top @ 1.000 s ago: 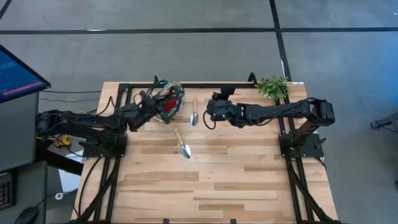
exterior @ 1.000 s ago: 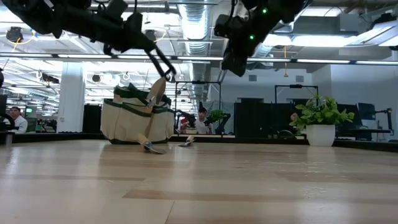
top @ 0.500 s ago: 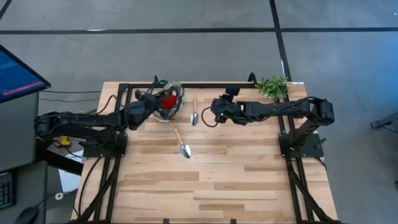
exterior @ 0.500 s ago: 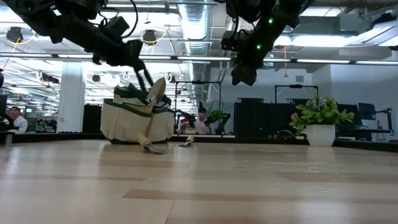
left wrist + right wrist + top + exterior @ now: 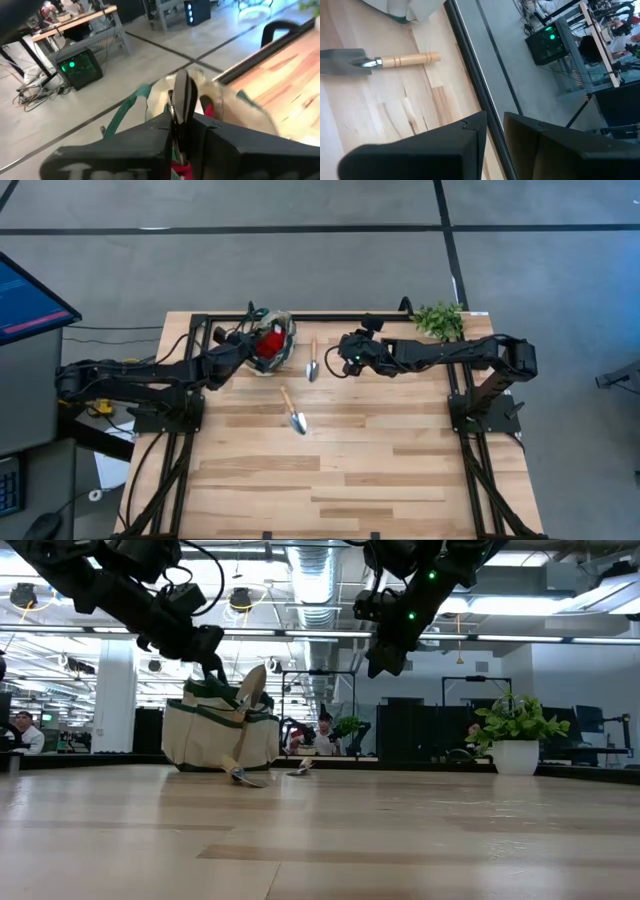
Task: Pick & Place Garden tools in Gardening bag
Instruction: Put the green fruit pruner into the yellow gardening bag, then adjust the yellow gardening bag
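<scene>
The beige gardening bag (image 5: 275,340) with green trim stands at the table's far left. A red glove-like piece (image 5: 268,342) shows inside it. My left gripper (image 5: 243,343) is shut on a thin dark tool just left of the bag's mouth, above its rim (image 5: 150,97). One wooden-handled trowel (image 5: 312,360) lies flat right of the bag and also shows in the right wrist view (image 5: 395,60). A second trowel (image 5: 293,412) lies nearer, its blade on the table and its handle (image 5: 248,710) raised. My right gripper (image 5: 343,358) hangs above the table right of the first trowel, narrowly open and empty.
A potted green plant (image 5: 438,318) stands at the far right corner. A black frame rail (image 5: 330,316) runs along the far edge. Bare wood spreads over the table's near half (image 5: 340,470).
My left gripper has drawn back from over the bag toward the table's left edge, and the red piece in the bag now shows uncovered. My right gripper has shifted slightly toward the right edge and turned.
</scene>
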